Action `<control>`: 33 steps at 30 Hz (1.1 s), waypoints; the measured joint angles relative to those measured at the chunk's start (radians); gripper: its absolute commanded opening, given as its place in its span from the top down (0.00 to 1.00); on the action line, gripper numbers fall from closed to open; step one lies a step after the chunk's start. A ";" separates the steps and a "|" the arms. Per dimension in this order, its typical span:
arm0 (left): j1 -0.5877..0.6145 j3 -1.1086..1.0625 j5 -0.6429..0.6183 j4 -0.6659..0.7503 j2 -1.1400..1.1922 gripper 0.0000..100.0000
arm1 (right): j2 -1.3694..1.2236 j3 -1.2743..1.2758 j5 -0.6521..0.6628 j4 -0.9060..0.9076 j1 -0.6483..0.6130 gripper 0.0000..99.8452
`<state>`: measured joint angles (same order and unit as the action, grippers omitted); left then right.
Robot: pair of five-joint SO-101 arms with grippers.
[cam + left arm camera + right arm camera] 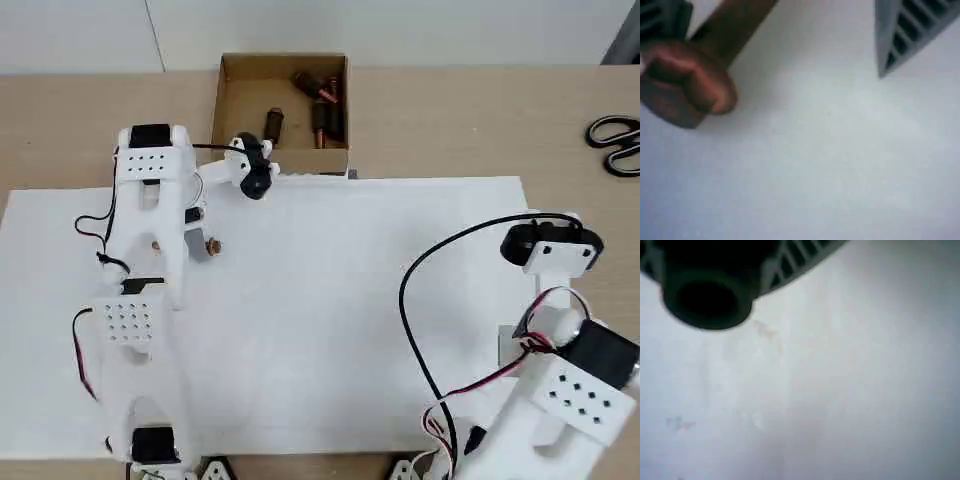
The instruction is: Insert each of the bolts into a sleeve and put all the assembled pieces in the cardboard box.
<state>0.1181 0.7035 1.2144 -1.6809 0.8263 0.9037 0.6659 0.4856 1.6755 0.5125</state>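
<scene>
A copper bolt (pixel 690 80) with a hex head lies on the white sheet, right beside one finger (pixel 662 17) of my left gripper (pixel 775 47). The other finger (pixel 910 35) stands well apart, so the gripper is open. In the high view the bolt's head (pixel 213 245) pokes out next to the left gripper (pixel 198 243), below the cardboard box (pixel 217 100). Several assembled pieces (pixel 322 108) lie in the box. My right gripper (pixel 710 290) is shut on a black sleeve (pixel 707 302), held just above the sheet with its hole facing the camera.
The white sheet (pixel 340 320) covers most of the table. Black scissors (pixel 615 140) lie at the far right edge. The right arm (pixel 560 340) stands over the sheet's right border, with its cable looping inward.
</scene>
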 measured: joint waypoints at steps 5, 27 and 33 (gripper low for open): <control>-0.023 0.000 0.000 -0.057 0.000 1.00 | 0.000 0.000 0.000 0.000 0.000 1.00; -0.087 -0.259 -0.181 -0.048 -0.411 1.00 | 0.000 -0.087 0.000 0.005 0.000 1.00; -0.160 -0.479 -0.405 -0.049 -0.733 1.00 | 0.003 -0.126 0.000 0.011 -0.026 1.00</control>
<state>-0.0414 0.2248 0.8094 -1.7300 0.0928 0.9068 0.5401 0.4856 1.6863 0.4864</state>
